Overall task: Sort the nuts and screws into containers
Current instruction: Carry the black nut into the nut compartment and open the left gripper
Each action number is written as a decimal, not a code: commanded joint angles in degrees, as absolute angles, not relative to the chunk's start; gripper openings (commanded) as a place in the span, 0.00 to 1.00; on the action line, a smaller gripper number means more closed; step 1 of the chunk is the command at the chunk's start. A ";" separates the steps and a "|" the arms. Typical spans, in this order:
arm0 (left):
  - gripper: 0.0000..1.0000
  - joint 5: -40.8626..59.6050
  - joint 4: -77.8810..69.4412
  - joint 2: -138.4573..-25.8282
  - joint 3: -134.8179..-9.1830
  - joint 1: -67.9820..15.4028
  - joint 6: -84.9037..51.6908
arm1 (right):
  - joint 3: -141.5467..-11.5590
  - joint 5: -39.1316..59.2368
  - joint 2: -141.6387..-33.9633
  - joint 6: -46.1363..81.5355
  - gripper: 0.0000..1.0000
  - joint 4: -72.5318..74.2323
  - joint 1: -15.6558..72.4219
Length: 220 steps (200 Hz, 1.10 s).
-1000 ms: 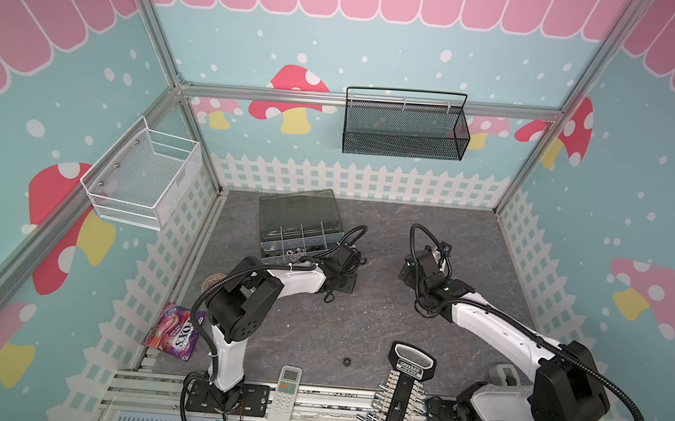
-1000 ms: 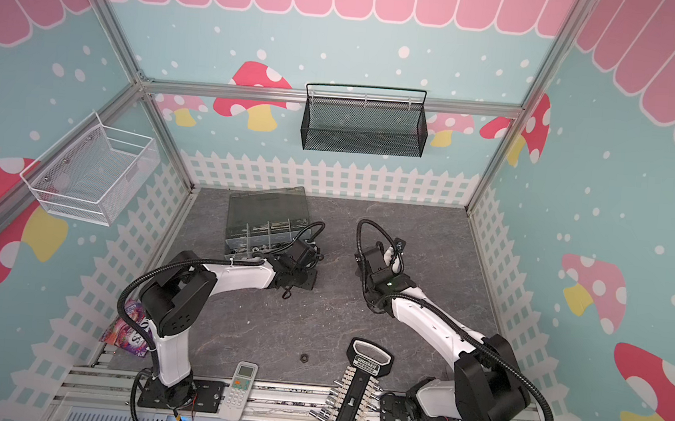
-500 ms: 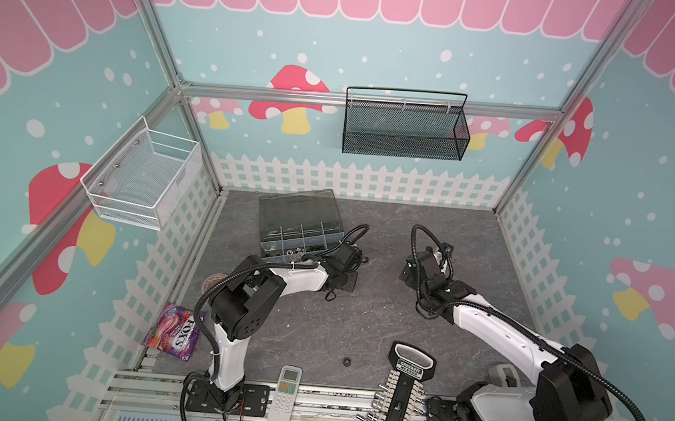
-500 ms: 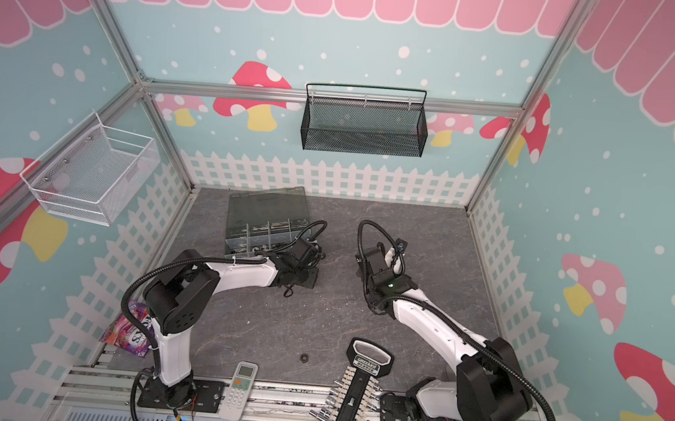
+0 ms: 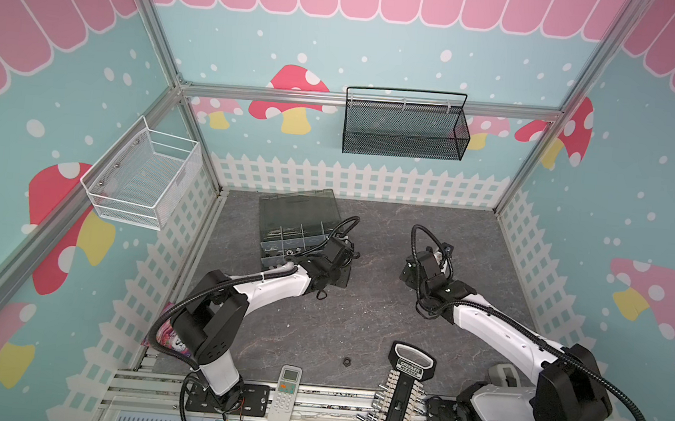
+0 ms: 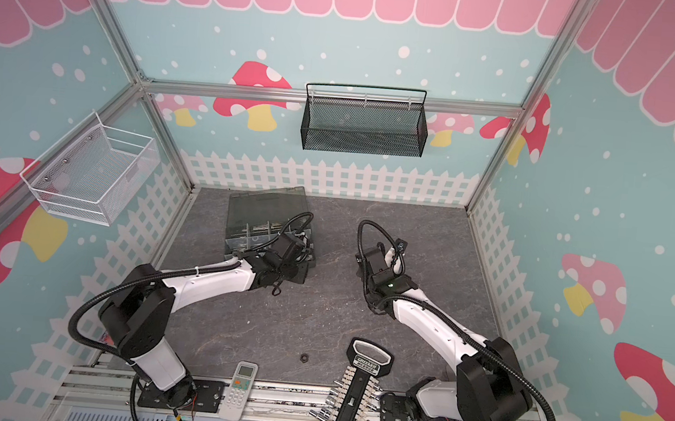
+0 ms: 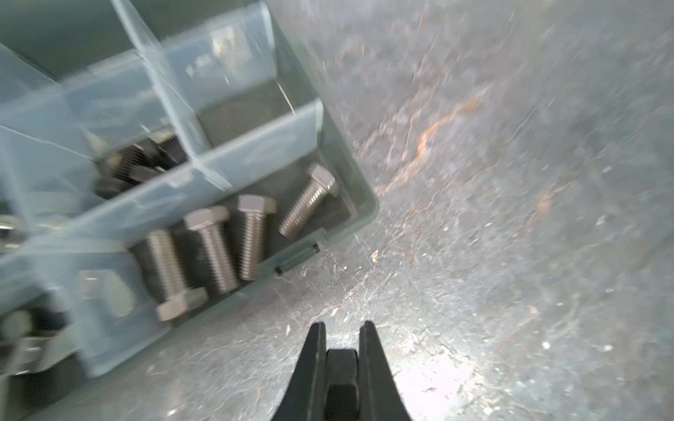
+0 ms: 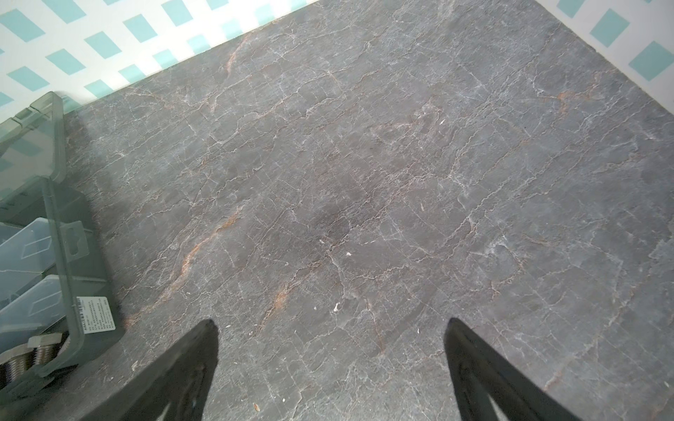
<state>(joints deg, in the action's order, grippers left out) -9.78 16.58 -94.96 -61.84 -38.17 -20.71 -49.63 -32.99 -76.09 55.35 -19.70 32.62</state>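
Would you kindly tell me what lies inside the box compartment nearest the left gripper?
Four silver bolts lie loose in that compartment. The pale divider covers its far edge, so anything there is unseen.

Left hand [image 7: 342,326] pinched closed, right hand [image 8: 331,322] spread wide, arms extended

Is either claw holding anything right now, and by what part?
The left claw pinches a small black hex piece by its opposite sides; screw or nut, I cannot tell. The right claw is open and empty.
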 commanded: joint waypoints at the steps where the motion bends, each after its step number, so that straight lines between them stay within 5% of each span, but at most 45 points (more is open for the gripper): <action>1: 0.08 -14.60 18.41 -91.22 -60.93 -36.77 -20.07 | -50.18 -33.87 -76.02 56.17 0.98 -20.50 32.34; 121: 0.08 -16.41 18.64 -91.10 -60.90 -12.46 -20.77 | -50.59 -33.05 -77.01 55.72 0.98 -20.54 32.34; 220: 0.12 -15.05 17.76 -98.97 -64.09 -7.60 -18.94 | -50.51 -32.96 -76.82 55.49 0.98 -20.64 32.34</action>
